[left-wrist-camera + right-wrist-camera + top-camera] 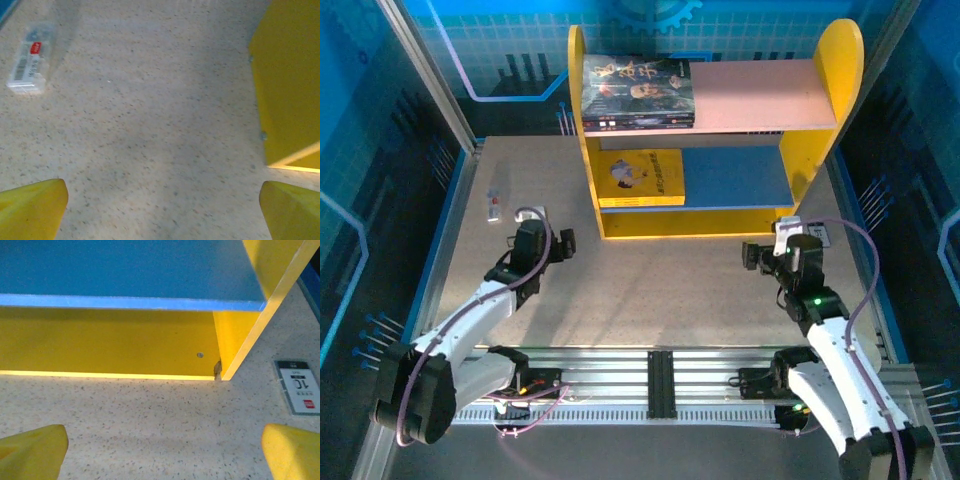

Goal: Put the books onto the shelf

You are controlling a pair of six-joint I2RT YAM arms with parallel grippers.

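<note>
The shelf (820, 120) stands at the back of the table, with yellow side panels, a pink upper board and a blue lower board (125, 270). Dark-covered books (638, 92) lie stacked on the left of the pink board. A yellow-covered book (640, 177) lies flat on the left of the blue board. My left gripper (558, 240) hangs open over bare tabletop just left of the shelf's yellow left panel (287, 90), nothing between its yellow fingers (35, 205). In front of the shelf's right foot (225, 340) my right gripper (758, 253) is open too, and empty.
A small clear plastic box lies on the table at the far left, beyond my left gripper (162, 200). A label card (299, 387) lies flat by the shelf's right panel. Blue walls enclose the table, and a rail (660, 385) runs along the near edge.
</note>
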